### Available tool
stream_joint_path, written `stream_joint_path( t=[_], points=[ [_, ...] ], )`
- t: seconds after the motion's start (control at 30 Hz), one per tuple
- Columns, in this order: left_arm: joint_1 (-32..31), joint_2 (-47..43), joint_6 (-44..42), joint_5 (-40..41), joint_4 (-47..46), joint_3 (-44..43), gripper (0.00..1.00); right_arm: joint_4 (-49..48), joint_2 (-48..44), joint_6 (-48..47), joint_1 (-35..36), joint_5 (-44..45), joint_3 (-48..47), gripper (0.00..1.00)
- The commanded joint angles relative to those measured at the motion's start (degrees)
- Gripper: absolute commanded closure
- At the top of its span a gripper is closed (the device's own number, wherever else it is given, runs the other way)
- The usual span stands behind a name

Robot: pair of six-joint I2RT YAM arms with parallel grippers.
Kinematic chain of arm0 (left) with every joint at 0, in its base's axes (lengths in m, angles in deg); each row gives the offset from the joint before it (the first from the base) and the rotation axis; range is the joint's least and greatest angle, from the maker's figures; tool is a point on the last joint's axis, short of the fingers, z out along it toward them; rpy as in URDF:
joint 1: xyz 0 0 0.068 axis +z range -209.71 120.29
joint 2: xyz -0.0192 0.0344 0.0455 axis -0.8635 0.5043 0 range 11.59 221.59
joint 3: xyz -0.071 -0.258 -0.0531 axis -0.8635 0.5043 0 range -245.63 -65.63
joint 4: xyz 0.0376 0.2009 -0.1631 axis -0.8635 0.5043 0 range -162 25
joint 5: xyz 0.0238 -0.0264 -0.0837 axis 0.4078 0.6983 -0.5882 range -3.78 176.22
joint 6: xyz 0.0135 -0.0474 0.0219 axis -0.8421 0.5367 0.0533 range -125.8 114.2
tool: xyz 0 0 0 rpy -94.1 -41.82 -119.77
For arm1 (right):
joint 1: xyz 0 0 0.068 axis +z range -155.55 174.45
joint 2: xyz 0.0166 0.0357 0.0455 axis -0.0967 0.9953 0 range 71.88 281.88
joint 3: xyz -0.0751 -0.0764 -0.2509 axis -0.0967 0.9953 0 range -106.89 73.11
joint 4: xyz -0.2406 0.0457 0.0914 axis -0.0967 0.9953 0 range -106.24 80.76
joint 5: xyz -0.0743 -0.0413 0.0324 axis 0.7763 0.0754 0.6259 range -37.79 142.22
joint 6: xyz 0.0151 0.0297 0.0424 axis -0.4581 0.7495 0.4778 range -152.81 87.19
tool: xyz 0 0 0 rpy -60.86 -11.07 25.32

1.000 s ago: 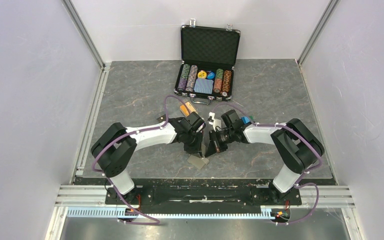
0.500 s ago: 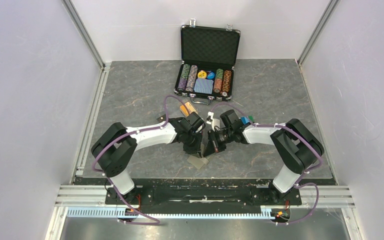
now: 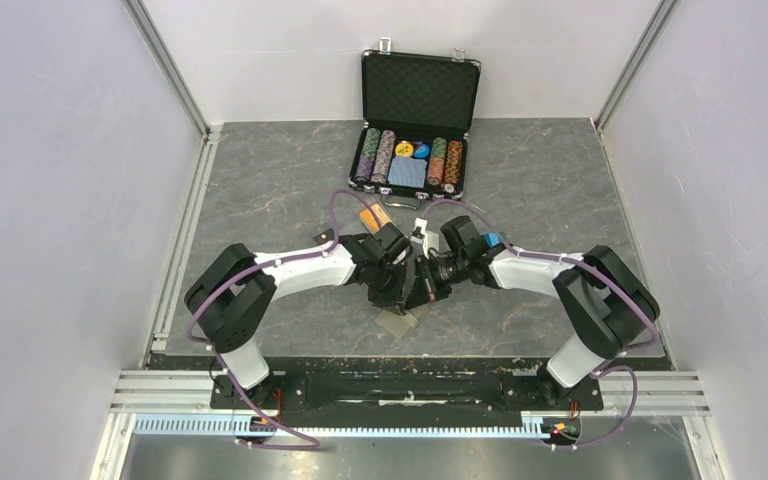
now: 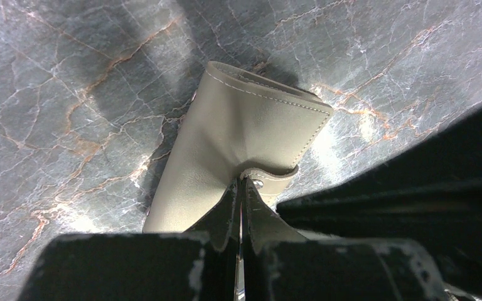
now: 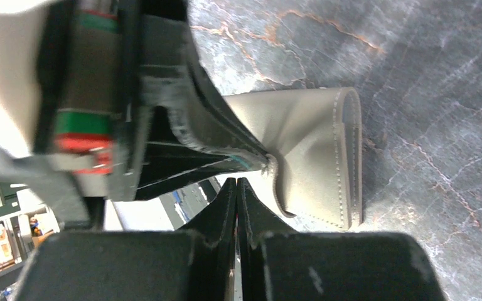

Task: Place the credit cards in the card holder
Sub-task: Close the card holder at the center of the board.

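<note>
I read no text, label, brand, number or sign in any view. The card holder [image 4: 245, 125] shows stitching only. Markings on the poker chips [image 3: 387, 155] are too small to resolve.

Left arm [image 3: 300, 270] and right arm [image 3: 522, 268] converge over the card holder [image 3: 396, 323]; open table [image 3: 260, 190] lies either side.

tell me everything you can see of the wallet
The wallet is a flat khaki-grey fold, leather-like, with stitching along its edges and a strap tab bearing a metal snap stud. It is folded shut and lies on the marbled table near its front edge. The left gripper is shut on the tab, which puckers the cover there. The right gripper, shut, points at the same tab; whether it touches I cannot tell.
</note>
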Motion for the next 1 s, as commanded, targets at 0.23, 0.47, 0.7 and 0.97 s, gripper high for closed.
stream_joint_path(
  t=[0.23, 0.47, 0.7, 0.97],
  points=[
    [-0.47, 1.8, -0.13, 2.66, -0.25, -1.0, 0.98, -0.05, 6.6, -2.37, 0.67, -1.08, 0.67, 1.0],
    [-1.42, 4.38, 1.22, 2.61, -1.75, -1.09, 0.98, 4.23, 8.62, -4.61, 1.05, 3.35, 0.11, 1.0],
    [-3.92, 7.68, 3.97, 4.8, -1.02, -1.8, 0.98, 12.66, 11.15, -6.56, 1.08, 12.19, -1.65, 1.0],
    [-3.78, -1.19, 4.0, 8.24, -2.82, -0.91, 0.8, 9.51, 4.66, -5.6, 0.85, 10.02, -2.7, 1.0]
  ],
)
